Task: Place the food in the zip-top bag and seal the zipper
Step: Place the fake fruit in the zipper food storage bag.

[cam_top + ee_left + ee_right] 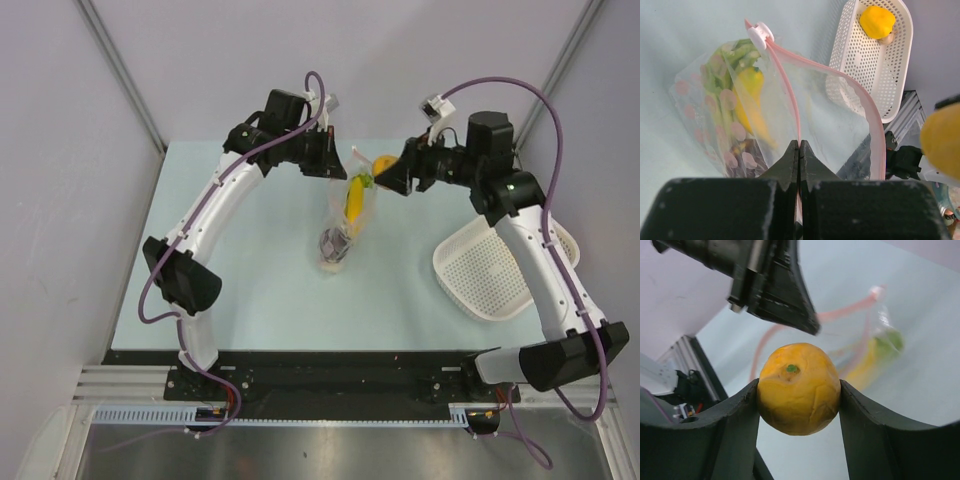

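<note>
The zip-top bag (345,215) hangs above the table, holding a yellow banana (752,97), a green-topped leek (732,57) and a dark round fruit (333,243). My left gripper (799,145) is shut on the near side of the pink zipper (790,95), holding the mouth open. A white slider (760,34) sits at the strip's far end. My right gripper (799,386) is shut on a small orange-yellow round fruit (799,395), held in the air beside the bag's open top (384,163).
A white perforated basket (495,270) stands on the table to the right, under my right arm. The left wrist view shows a yellow item (877,21) lying in the basket (880,75). Grey walls close the table in on three sides.
</note>
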Motion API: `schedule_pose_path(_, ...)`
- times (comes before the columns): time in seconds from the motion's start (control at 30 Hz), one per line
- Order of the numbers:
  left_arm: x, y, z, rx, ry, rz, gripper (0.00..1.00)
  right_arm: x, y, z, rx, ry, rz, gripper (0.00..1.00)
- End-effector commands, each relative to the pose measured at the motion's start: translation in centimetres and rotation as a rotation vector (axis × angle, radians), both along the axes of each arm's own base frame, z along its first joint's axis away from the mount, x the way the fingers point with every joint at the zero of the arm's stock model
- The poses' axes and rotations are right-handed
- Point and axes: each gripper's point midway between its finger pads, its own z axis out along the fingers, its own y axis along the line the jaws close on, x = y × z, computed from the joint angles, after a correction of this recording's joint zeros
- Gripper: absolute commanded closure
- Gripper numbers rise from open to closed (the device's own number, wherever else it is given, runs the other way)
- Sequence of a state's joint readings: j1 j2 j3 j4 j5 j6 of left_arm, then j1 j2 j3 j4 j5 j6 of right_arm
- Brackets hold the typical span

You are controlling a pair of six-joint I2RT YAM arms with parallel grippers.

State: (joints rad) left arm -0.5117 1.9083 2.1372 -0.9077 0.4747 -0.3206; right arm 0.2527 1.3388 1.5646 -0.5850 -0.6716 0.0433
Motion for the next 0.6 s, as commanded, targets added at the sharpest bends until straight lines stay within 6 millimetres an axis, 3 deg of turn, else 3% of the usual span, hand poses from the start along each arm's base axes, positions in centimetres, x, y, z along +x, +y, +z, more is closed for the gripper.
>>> schedule_pose_path(0.0,-0.2,0.1,1.9,-0.036,-0.037,-0.019,1.00,0.7,5.0,2.0,0.106,-0.034,0.084,0.85)
schedule_pose_path(0.13,-0.2,-0.1,2.1,-0.045,-0.043,-0.016,1.00,1.5,7.3,0.5,0.043,-0.072,0.104,0.83)
schedule_pose_path(0.2,-0.1,0.0,2.1,-0.043,-0.046,-0.013,1.00,1.5,7.9,0.3,0.028,-0.077,0.124,0.74)
schedule_pose_path(0.23,0.0,0.0,2.1,-0.044,-0.048,-0.011,1.00,1.5,8.1,-0.2,0.020,-0.069,0.129,0.64)
schedule_pose_path(0.27,0.0,0.0,2.1,-0.044,-0.048,-0.011,1.00,1.4,8.0,-0.1,0.015,-0.072,0.129,0.40)
schedule_pose_path(0.3,0.1,0.0,2.0,-0.042,-0.047,-0.009,1.00,1.4,7.8,0.0,0.009,-0.077,0.125,0.32)
schedule_pose_path(0.4,0.3,0.1,1.6,-0.033,-0.044,-0.004,1.00,2.0,5.6,0.8,0.017,-0.079,0.061,0.11)
schedule_pose_path(0.5,0.3,0.4,1.5,-0.025,-0.047,-0.002,1.00,2.4,3.0,1.5,0.030,-0.071,0.012,0.03)
schedule_pose_path(0.57,0.4,0.4,1.4,-0.022,-0.043,-0.003,1.00,3.1,-0.4,1.4,0.007,-0.065,-0.061,0.01)
